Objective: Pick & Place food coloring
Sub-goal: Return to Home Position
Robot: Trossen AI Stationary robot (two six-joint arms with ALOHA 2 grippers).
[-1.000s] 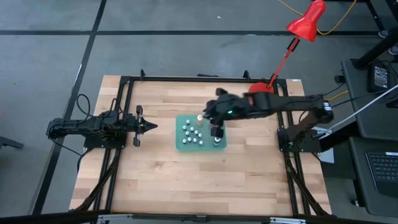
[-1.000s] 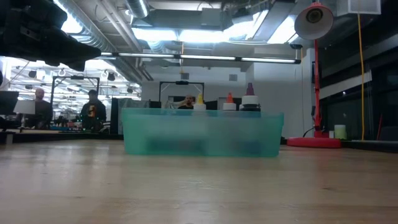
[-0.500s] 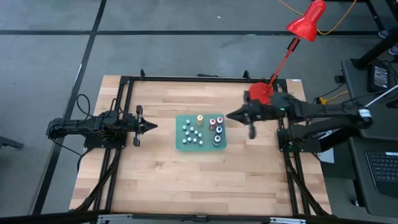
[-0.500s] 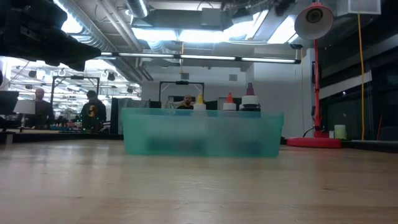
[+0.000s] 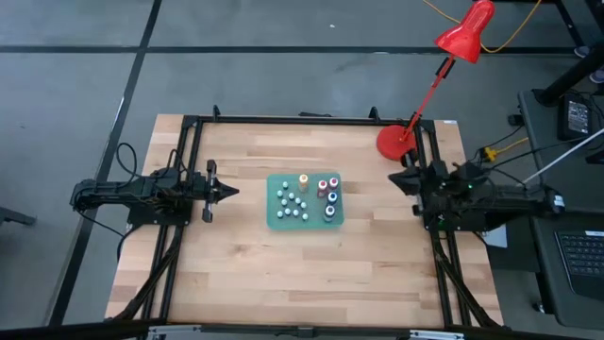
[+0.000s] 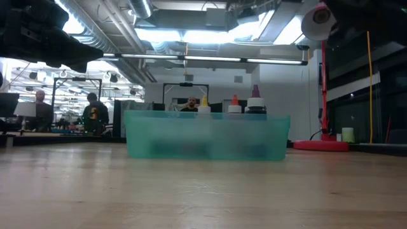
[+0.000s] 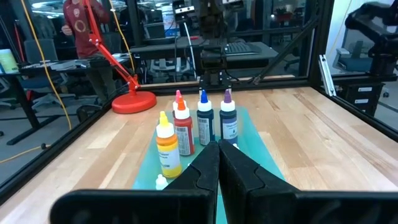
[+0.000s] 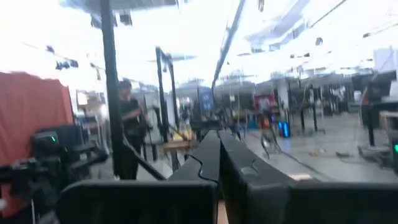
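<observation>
Two thin arms, black all over, built from blocky parts joined in a row.

Left arm (image 5: pixel 142 196): narrow, running down to a sharp tip at the jaws, with a short cross bar just behind them. Black cables (image 5: pixel 121 161) looping out near its base.

Right arm (image 5: pixel 481 194): same black, chunky and bumpy, with a tiny green light (image 5: pixel 469 186) on top.

Up close, left fingers (image 7: pixel 202 171) and right fingers (image 8: pixel 205 158): smooth, dull black wedges, wide at the back and thin at the front, set on a flat black bar (image 7: pixel 137 208) with rounded corners.
</observation>
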